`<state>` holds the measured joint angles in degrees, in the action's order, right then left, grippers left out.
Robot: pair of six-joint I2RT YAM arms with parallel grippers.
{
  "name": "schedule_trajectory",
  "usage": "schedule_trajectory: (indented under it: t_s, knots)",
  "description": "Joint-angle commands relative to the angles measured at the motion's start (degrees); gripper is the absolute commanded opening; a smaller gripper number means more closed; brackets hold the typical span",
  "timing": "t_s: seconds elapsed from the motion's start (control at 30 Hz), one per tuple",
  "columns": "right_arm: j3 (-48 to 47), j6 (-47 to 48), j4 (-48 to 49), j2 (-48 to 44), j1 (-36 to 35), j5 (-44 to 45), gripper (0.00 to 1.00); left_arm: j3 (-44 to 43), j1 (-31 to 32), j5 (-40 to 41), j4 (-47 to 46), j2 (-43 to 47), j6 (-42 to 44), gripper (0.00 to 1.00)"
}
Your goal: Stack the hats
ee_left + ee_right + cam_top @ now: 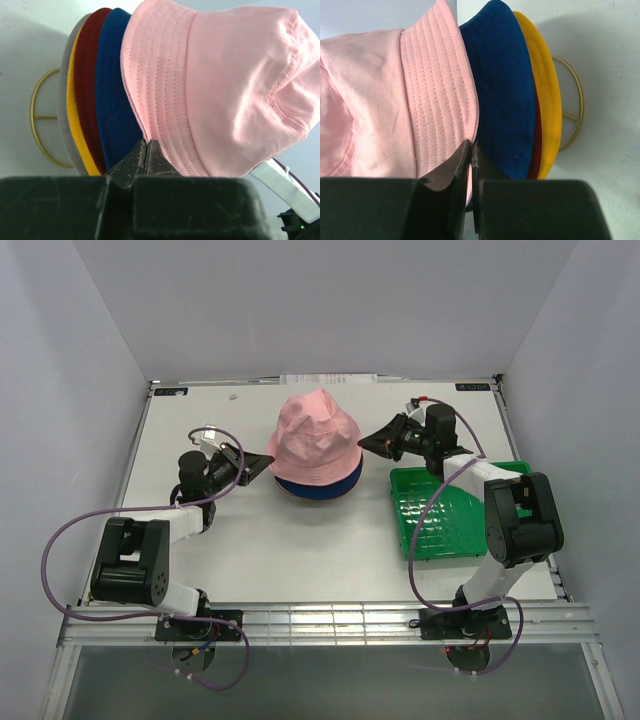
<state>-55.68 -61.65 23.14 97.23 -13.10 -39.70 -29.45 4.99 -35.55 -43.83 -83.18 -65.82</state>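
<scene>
— Since you see it all from above, what does everything sit on?

— White tabletop (260, 550), with pale, bare walls (330, 300) closing off its far edge and both side edges. The green tray (440, 515) lies by the right edge.

— And the hats?

— One stack, midway between the left and right edges and nearer the far edge. The pink hat (318, 435) is on top, over the blue hat (112, 90), dark red hat (90, 90), yellow hat (75, 115) and grey hat (64, 100). The ring of a gold wire stand (45, 117) shows beneath them.

— Which way do they point?

— Crowns up, brims down, so the stack's axis stands upright. From above the pink hat looks round, with no clear long side.

— The hands?

— The left hand (266, 461) is clenched, its tips at the pink brim's left edge; I cannot tell whether cloth is caught. The right hand (364, 443) is clenched on the pink brim's right edge.
</scene>
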Motion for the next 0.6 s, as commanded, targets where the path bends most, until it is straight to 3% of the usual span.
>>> schedule_trajectory:
  t_s: [0.0, 0.57]
  knots:
    - [-0.1, 4.1, -4.0, 0.8, 0.4, 3.1, 0.08, 0.6, -0.3, 3.1, 5.3, 0.3, 1.7, 0.0]
    - [-2.0, 15.0, -17.4, 1.5, 0.4, 9.4, 0.08, 1.2, -0.4, 4.1, 6.7, -2.1, 2.1, 0.0]
